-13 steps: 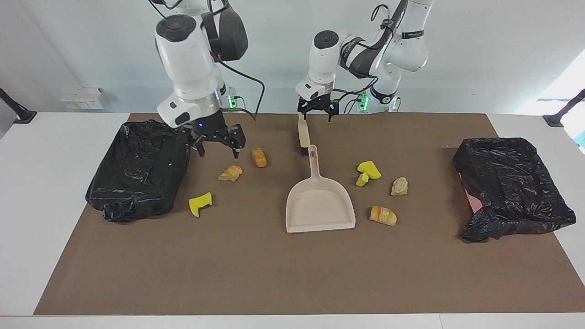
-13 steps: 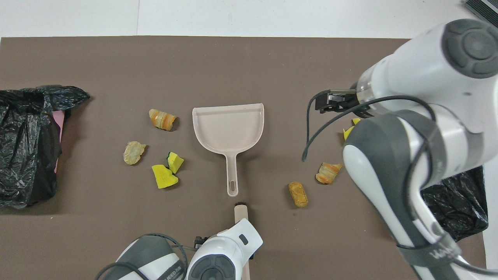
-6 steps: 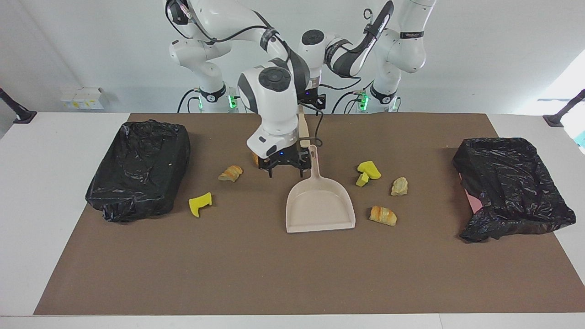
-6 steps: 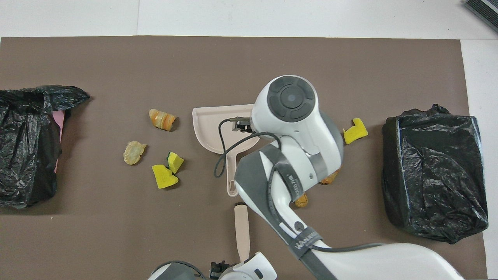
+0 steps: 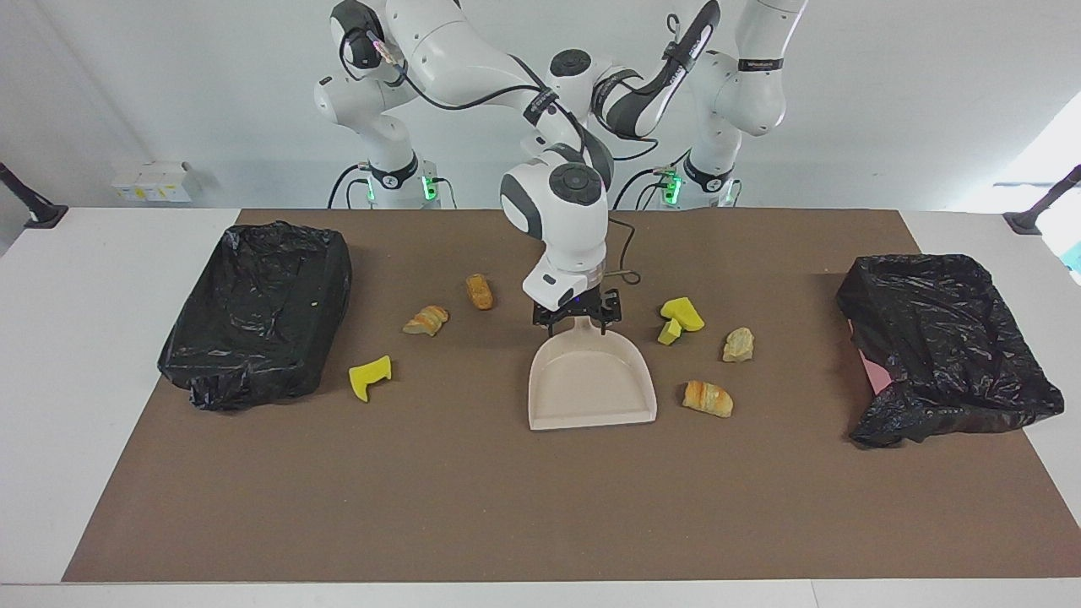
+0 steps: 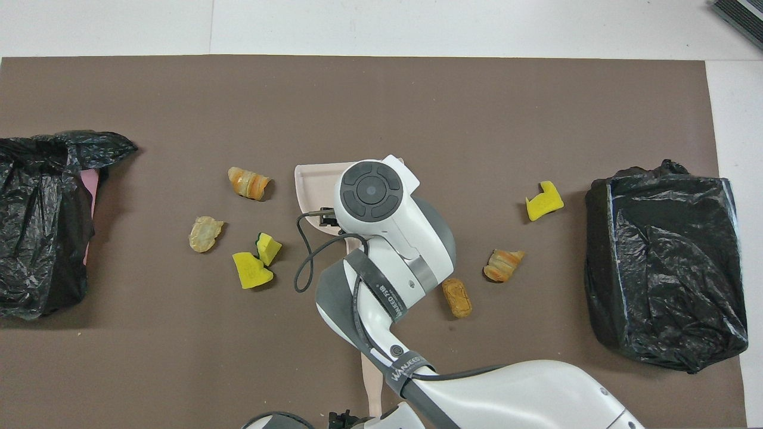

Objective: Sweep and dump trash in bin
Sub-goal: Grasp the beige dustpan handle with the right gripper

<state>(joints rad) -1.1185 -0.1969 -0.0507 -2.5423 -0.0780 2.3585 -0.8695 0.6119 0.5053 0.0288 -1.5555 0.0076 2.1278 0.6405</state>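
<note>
**Facing view**
- Right pincer: low over the beige dustpan, where handle meets pan. Its jaws are spread wide on either side of the handle and hold nothing.
- Trash, 7 pieces, all on the surface and none in the pan:
  - Toward the right arm's end: yellow scrap and 2 bread lumps.
  - Toward the left arm's end: 2 yellow scraps, a pale lump and a striped lump.
- Bins, 2, lined with black bags: 1 at the right arm's end, 1 at the left arm's end.
- Left arm: moves in to grip the brush handle, folded back near its base. Its pincer is hidden here.

**Overhead view**
- The right arm's wrist covers most of the pan.
- Brush handle: lies on the surface, nearer to the robots than the pan.
- Left pincer: only a sliver shows, just beside that handle. It seems spread open and empty.

**Step in hand:** fetching the dustpan; sweeping not yet begun.

**Next move calls for:** closing squarely on the narrow handle without pushing the pan, then tilting its lip down to the surface by the nearest scraps.
</note>
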